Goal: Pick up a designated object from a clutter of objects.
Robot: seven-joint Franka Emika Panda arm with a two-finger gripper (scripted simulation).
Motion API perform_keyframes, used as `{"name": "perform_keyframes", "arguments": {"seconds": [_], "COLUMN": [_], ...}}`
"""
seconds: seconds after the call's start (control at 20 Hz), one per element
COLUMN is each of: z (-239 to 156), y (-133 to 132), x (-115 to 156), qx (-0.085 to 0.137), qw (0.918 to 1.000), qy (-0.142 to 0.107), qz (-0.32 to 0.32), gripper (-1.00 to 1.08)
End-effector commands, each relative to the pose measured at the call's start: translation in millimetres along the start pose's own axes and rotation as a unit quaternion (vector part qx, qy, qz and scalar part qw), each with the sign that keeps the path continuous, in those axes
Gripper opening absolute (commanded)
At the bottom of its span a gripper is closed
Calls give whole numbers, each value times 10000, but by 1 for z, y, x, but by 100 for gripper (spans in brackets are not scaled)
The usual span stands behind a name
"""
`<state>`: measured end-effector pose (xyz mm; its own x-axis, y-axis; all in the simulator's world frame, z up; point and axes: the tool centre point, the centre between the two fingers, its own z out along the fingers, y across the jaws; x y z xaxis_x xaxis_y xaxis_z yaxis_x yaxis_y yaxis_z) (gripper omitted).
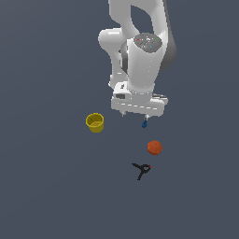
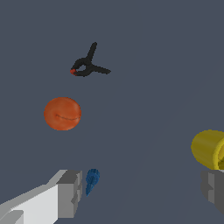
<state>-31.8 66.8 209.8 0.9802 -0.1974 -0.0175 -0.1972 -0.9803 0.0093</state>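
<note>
Approach step: gripper [image 2: 140, 192] spread wide above the tabletop [image 1: 46, 186], blue piece [image 2: 91, 180] just inside one finger, off-centre; next, centring, lowering, closing.

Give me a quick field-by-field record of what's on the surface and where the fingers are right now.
target: small dark-blue elongated piece, right beside one finger, off-centre between the fingers
gripper: open, fingers spread wide, holding nothing
orange-red ball: apart from the blue piece
black clamp-like tool with red spot: beyond the ball
yellow cup: at the exterior view's left, alone
grasp: not yet made
</note>
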Motion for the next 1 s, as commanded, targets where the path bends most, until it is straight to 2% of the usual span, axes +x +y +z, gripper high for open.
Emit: {"name": "perform_keyframes", "arguments": {"seconds": [0.0,0.55,0.95], "z": [17,81,109], "y": [-10,-47,-60], "x": [-10,-65,-97], "qx": [-11,0,38], "qw": [9999,9962,9926], "qy": [18,74,82], "qz": [171,873,1208], "gripper": [100,100,100]}}
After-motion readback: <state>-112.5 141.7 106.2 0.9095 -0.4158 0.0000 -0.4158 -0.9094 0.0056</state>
